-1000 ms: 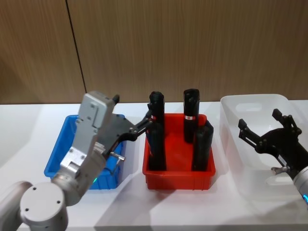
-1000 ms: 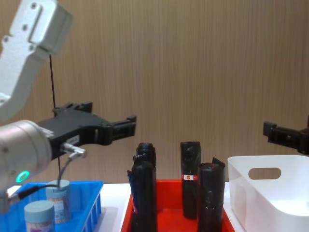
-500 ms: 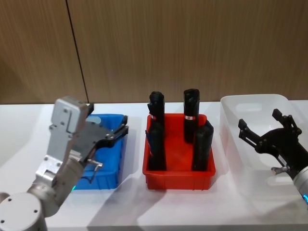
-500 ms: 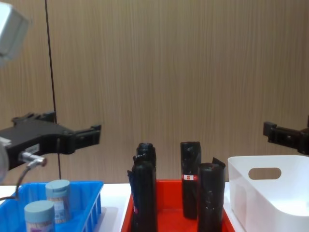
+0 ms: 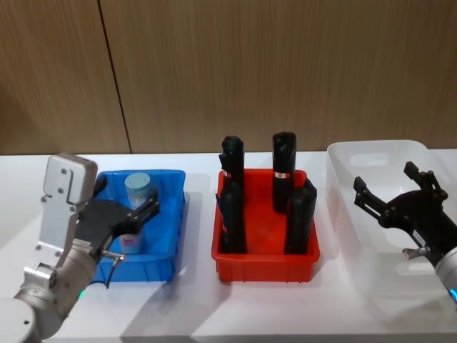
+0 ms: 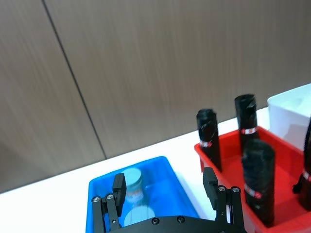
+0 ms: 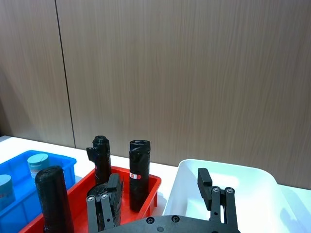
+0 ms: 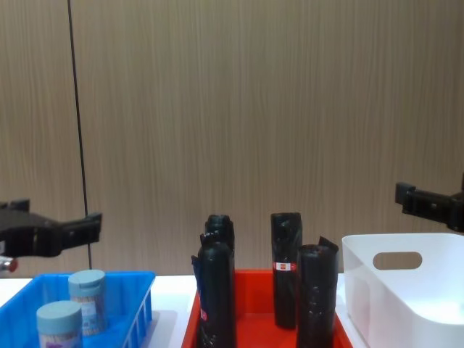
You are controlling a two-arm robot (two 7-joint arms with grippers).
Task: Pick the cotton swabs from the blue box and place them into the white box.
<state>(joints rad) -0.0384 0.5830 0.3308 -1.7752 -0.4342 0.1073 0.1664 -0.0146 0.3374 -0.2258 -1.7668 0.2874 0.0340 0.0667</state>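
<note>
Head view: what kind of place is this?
Probably a robot practice bench: a white table against a wooden wall, a blue box, red tray and white box lined up, the left gripper open over the blue box and the right gripper over the white box.

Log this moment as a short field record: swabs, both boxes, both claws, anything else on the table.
cotton swabs: two tubs, upright in the blue box
blue box: on the table at the robot's left
white box: at the robot's right, no tub seen inside
left claw: open, above the blue box and its tubs
right claw: open, hovering over the white box
red tray: between the two boxes
black rolls: four, upright in the red tray
</note>
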